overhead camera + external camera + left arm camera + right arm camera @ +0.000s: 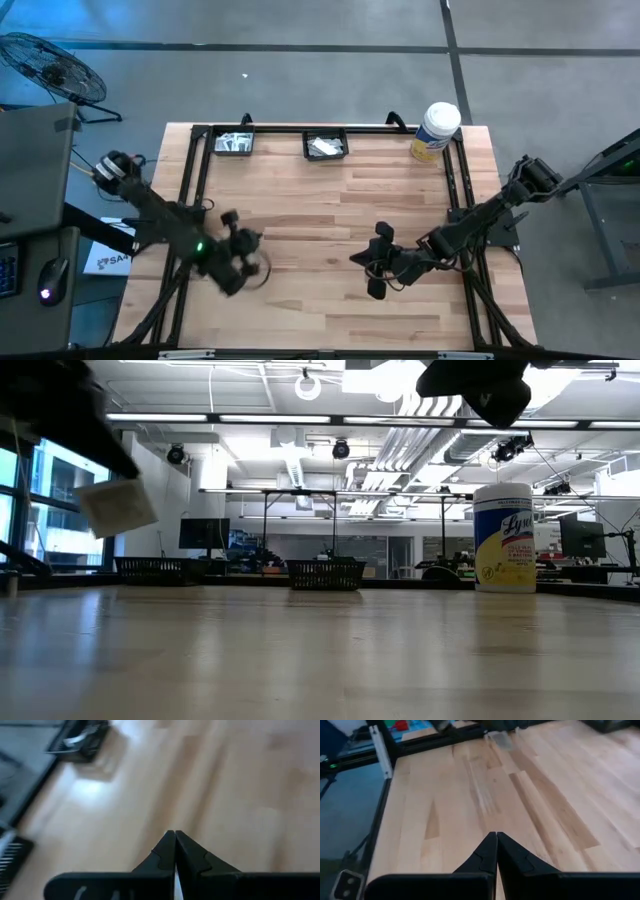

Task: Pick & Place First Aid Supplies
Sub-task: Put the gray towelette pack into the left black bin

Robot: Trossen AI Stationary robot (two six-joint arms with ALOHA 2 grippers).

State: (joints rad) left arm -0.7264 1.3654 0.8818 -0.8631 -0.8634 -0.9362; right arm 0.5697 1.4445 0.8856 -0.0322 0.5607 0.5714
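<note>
The left gripper (243, 262), dark with two fingers, stands in the lower left of the high view, raised above the pale wooden plank table (330, 200). Its fingers are pressed together, pinching a small flat white packet (118, 507). In the low view this packet is at the left of the frame, in the air, a thin square sheet tilted with one corner lower; its long axis I cannot tell.

More white packets (234, 144) lie in the black wire basket (216, 145) at the upper left; a second black wire basket (325, 145) holds others.

The right gripper (372, 272) is at the lower middle, fingers pressed together, holding nothing.

The white round tub with yellow label (434, 131) stands upright at the upper right.
</note>
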